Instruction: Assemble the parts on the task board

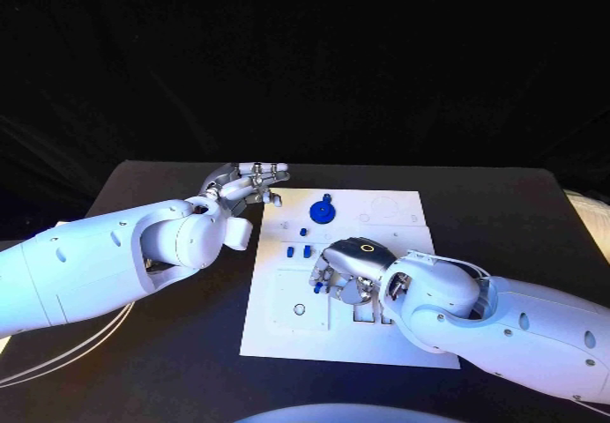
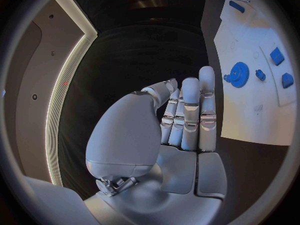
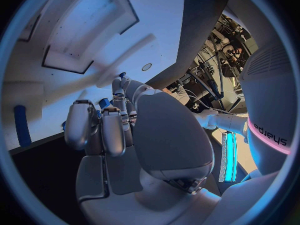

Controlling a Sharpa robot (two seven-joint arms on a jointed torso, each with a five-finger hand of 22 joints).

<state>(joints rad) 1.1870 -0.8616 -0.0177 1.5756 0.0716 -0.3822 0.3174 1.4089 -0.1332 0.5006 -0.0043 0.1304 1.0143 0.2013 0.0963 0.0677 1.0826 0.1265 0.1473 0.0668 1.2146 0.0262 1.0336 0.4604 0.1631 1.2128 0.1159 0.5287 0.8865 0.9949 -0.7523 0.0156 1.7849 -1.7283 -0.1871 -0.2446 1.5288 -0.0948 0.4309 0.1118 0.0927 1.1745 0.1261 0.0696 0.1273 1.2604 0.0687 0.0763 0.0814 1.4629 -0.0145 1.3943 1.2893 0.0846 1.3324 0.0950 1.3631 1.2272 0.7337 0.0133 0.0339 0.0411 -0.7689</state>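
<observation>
The white task board (image 1: 394,211) lies in the middle of the black table. A blue gear (image 1: 323,211) stands on its far part, with small blue parts (image 1: 298,251) just nearer. My right hand (image 1: 350,267) hovers low over the board's middle with its fingers curled, pinching a small blue part (image 1: 316,286); this part (image 3: 104,103) shows between the fingertips in the right wrist view. My left hand (image 1: 249,182) is at the board's far left corner, fingers straight and holding nothing. The left wrist view shows the gear (image 2: 238,75) and blue blocks (image 2: 276,56) beyond that hand (image 2: 181,120).
A long blue bar (image 3: 22,125) lies on the board (image 3: 75,30) near my right hand. Bare black table (image 1: 509,203) surrounds the board on all sides. White cables (image 1: 63,352) hang below my left arm at the near left.
</observation>
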